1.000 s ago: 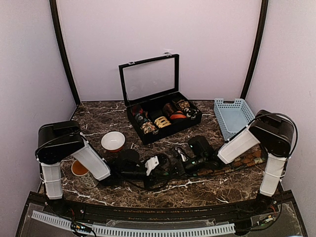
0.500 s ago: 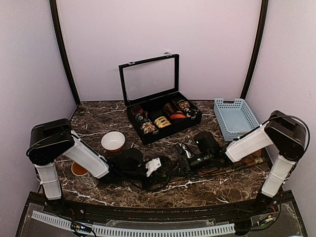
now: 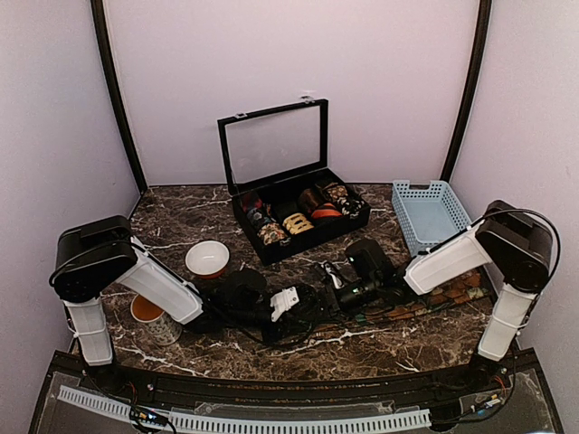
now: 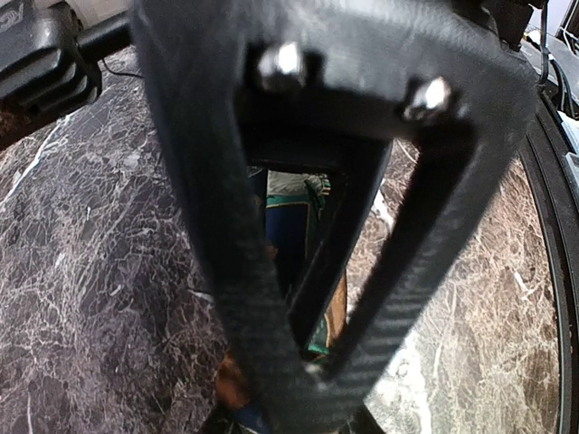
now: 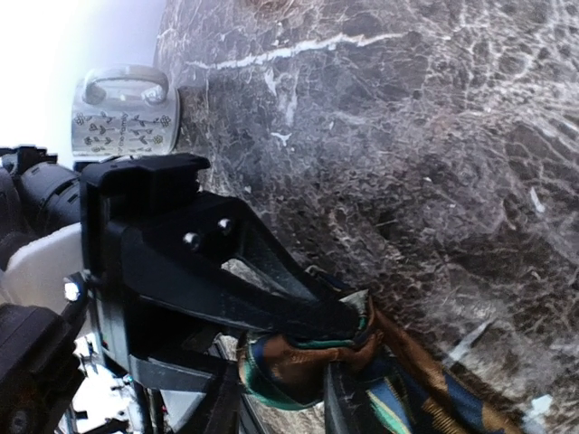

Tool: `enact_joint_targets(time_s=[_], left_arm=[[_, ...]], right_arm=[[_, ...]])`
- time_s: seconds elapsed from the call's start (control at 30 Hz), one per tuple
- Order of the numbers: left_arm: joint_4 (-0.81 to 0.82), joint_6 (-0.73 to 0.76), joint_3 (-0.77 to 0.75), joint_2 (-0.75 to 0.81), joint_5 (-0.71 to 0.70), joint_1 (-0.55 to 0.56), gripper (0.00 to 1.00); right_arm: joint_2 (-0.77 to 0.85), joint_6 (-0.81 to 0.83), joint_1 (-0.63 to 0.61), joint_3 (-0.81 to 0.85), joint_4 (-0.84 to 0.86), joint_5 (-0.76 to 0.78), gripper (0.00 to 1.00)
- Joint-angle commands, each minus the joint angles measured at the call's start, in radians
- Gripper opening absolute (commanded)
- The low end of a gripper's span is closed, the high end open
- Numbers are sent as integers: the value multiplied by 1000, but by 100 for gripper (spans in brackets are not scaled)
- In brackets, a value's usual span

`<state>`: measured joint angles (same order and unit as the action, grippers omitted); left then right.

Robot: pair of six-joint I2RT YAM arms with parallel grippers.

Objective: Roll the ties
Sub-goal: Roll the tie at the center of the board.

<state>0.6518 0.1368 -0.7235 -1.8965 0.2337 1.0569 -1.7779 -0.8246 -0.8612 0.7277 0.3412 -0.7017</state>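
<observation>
Pinching with its jaws nearly together, the left gripper [image 4: 312, 354] has the bunched end of a tie [image 5: 300, 366] between its black, finely ridged fingers. The right gripper [image 3: 338, 291] sits just beside it at 3 o'clock, and its jaws are partly open, though I cannot tell whether they are closing on the cloth. From that wad the tie runs flat over the tabletop [image 3: 181, 226] toward 3 o'clock, ending near the right arm's base, with the open box [image 3: 298, 242] of rolled coils at 12 o'clock. The likely trouble is that the cloth looks smooth and slippery, so the loose wad could slide out of the pinch or unwind, and two grippers this close might knock together. The tie is thin and soft, patterned green, brown and orange, while the tabletop is hard, glossy, veined marble.
</observation>
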Motion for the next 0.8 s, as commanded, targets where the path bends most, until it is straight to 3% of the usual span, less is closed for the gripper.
enact_joint_targets(time_s=[0.0, 0.13, 0.27, 0.43, 0.5, 0.77], left_arm=[[-222, 4, 34, -59, -21, -1, 26], [-211, 6, 39, -56, -26, -1, 27], [-175, 8, 49, -28, -23, -1, 36], [-71, -4, 103, 95, -48, -1, 60], [-9, -1, 134, 142, -46, 0, 76], [160, -26, 163, 91, -43, 3, 82]], right_arm=[[-34, 32, -12, 29, -58, 48, 20], [-27, 68, -12, 23, -98, 67, 0], [-28, 94, -4, 16, -122, 78, 0], [-28, 98, 3, -6, -113, 92, 0], [-30, 100, 9, -15, -113, 93, 0], [3, 126, 32, -51, -138, 92, 0]])
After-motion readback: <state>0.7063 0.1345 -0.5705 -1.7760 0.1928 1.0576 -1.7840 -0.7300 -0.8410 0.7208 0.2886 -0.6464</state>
